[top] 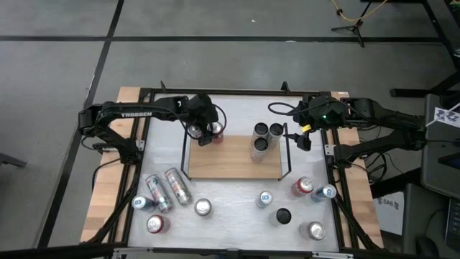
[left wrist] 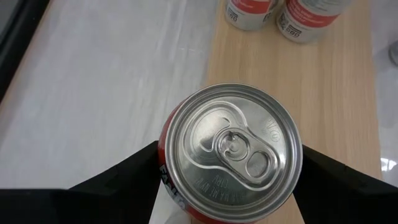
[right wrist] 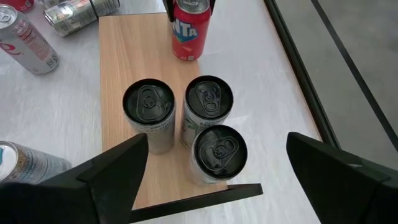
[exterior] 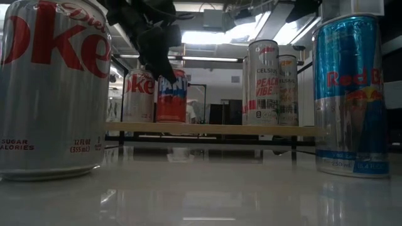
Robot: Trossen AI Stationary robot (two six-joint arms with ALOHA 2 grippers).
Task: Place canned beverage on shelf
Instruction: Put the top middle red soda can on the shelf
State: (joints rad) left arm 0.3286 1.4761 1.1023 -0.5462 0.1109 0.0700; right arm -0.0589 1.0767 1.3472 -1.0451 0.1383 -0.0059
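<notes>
One red Fanta can (left wrist: pixel 230 155) stands upright on the shelf's (top: pixel 230 167) far-left corner, left gripper (top: pixel 206 129) jaws clamped round its sides. Rigid but thin-walled, slick: hold mid-body. Right gripper (top: pixel 305 138) jaws wide, empty.

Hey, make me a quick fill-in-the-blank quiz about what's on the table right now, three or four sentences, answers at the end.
1. The left gripper is closed around a red ____ can.
2. That can stands on the wooden ____.
3. The cluster of tall slim cans at the shelf's other end numbers ____.
4. The right gripper hangs beside that cluster with its jaws ____.

Missing words: Fanta; shelf; three; open
</notes>
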